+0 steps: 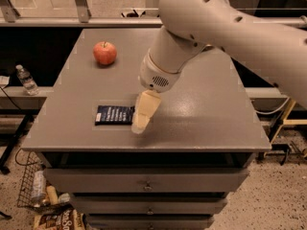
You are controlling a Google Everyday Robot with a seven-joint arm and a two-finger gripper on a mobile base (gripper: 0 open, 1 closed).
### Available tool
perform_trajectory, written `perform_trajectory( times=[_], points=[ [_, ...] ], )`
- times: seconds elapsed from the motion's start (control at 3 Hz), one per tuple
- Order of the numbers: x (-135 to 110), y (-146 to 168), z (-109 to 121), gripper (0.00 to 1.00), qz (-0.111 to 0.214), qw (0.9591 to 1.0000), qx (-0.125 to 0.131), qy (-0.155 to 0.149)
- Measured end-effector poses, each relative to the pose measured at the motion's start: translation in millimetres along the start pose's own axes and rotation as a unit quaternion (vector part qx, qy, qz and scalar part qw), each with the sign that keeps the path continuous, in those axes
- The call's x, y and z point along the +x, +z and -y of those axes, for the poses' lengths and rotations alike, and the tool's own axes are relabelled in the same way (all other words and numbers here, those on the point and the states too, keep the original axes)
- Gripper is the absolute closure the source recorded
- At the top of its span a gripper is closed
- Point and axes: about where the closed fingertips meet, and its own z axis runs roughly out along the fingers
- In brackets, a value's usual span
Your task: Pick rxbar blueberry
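The rxbar blueberry (pixel 113 114) is a flat dark navy bar with faint white print. It lies flat near the front left edge of the grey table (pixel 201 114). My gripper (pixel 142 119) hangs from the big white arm just to the right of the bar, low over the table, its cream tip against the bar's right end. The red apple (pixel 104 52) sits at the back left of the table, far from the gripper.
The table stands on a cabinet with drawers (pixel 144 183) below its front edge. A water bottle (pixel 27 79) stands on a ledge to the left. A wire basket with packets (pixel 41 200) sits on the floor at the lower left. A rail runs behind the table.
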Motion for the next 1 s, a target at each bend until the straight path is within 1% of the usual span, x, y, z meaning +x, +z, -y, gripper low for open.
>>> perform_trajectory(
  times=[0.67,1.0],
  points=[
    [-17,22,1,0.00,0.025,0.9997,-0.005,0.002],
    [-27,32,1,0.00,0.029,0.9996,-0.009,-0.001]
  ],
)
